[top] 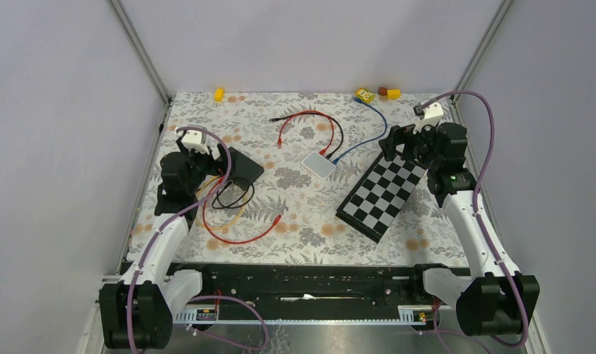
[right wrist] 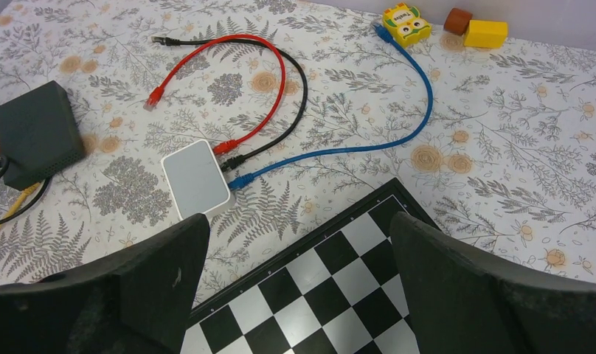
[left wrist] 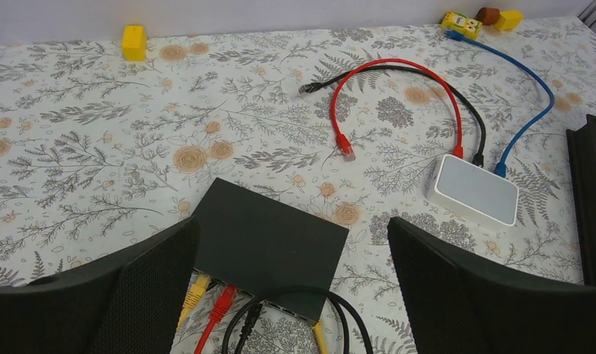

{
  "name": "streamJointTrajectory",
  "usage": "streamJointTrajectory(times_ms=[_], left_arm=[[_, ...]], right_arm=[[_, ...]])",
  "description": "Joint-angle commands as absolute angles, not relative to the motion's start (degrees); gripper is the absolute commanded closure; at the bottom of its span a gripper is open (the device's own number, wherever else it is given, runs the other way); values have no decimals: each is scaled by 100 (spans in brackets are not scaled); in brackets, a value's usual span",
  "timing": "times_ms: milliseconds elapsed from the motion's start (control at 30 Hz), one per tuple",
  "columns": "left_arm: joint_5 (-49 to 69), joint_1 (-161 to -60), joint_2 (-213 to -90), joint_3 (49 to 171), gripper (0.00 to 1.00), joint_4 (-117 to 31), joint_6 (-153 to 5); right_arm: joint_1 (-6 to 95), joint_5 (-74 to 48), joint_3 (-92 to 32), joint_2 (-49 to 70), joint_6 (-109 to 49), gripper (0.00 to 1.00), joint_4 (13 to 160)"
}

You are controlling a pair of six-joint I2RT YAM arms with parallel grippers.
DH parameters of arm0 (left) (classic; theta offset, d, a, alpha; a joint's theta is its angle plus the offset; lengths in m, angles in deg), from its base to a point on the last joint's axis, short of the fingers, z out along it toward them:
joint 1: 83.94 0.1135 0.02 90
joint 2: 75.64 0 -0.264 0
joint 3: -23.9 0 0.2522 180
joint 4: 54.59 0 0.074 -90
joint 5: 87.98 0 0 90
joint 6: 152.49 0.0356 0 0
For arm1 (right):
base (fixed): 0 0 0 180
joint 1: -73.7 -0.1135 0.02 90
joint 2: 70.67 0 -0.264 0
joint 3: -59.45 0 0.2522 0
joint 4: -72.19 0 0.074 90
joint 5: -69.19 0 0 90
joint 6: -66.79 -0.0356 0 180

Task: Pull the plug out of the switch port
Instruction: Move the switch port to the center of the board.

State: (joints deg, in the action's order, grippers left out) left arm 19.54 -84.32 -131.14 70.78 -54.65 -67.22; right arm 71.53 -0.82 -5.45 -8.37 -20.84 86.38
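In the middle of the tabletop (top: 317, 237), the white switch (top: 319, 165) has three plugs (left wrist: 478, 158) in. The left fingers (left wrist: 133, 295) and right fingers (right wrist: 472, 295) stand apart, empty. No plug is pulled yet.

You have a matt printed cloth (left wrist: 96, 147) covering the table. Black switch (left wrist: 269, 247): matt, smooth plastic. White switch (left wrist: 476, 190): smooth plastic with a faint sheen on top. Red cable (left wrist: 398, 65): smooth, slightly glossy jacket. Chessboard (right wrist: 332, 295): smooth, light sheen. Left gripper (left wrist: 293, 236) pads (left wrist: 151, 295): matt black, finely grained. Right gripper (right wrist: 299, 228) pads (right wrist: 465, 295): the same finish. Yellow block (left wrist: 134, 42) at the table's far edge: smooth plastic.
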Motion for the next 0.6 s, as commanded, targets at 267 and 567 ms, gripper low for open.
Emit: streamJointTrajectory(times_ms=[267,567], left_arm=[[2427,-8257,-13191,7190,1,-5502,-6443],[2560,-8130,-13470,7564,1,-4916,-5991]], right_arm=[[7171,-225,-512,-981,-1882,0,8341],[7176,41,-432,-1008,-1748,0,8336]])
